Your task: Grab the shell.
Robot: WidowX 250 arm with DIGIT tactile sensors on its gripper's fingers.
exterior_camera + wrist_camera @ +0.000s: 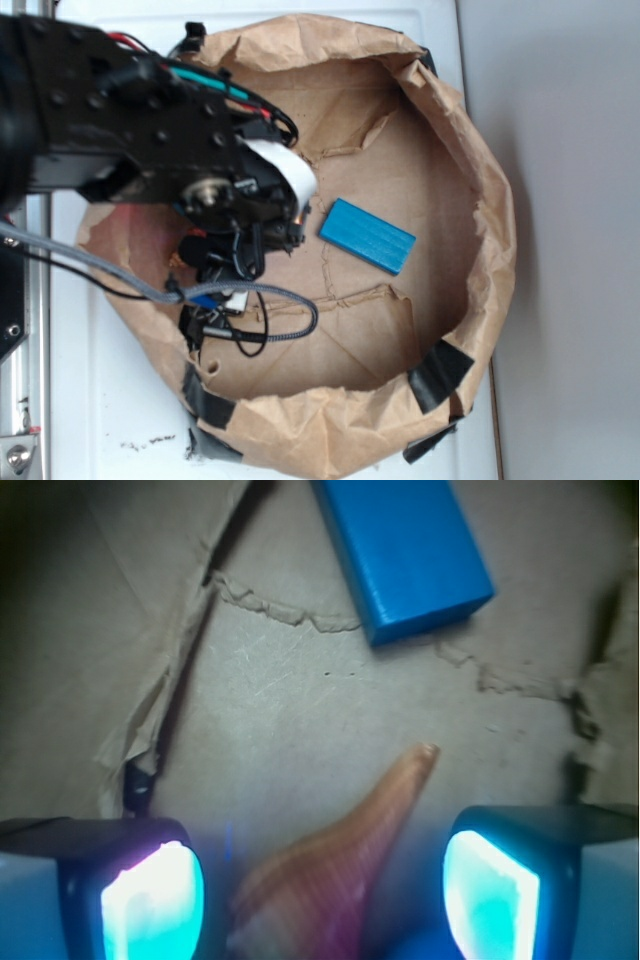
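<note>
the shell [330, 875] lies between the wide-open fingers [150, 905] of the gripper [320, 900], its long axis pointing forward (slightly right), not yet touched.

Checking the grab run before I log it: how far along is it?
Done: gripper is lined up, open, with the shell between its fingers, pointed tip toward the blue block. In hand: nothing clamped yet; gaps show on both sides. Left: close on the shell and lift it off the paper-lined bin.
</note>
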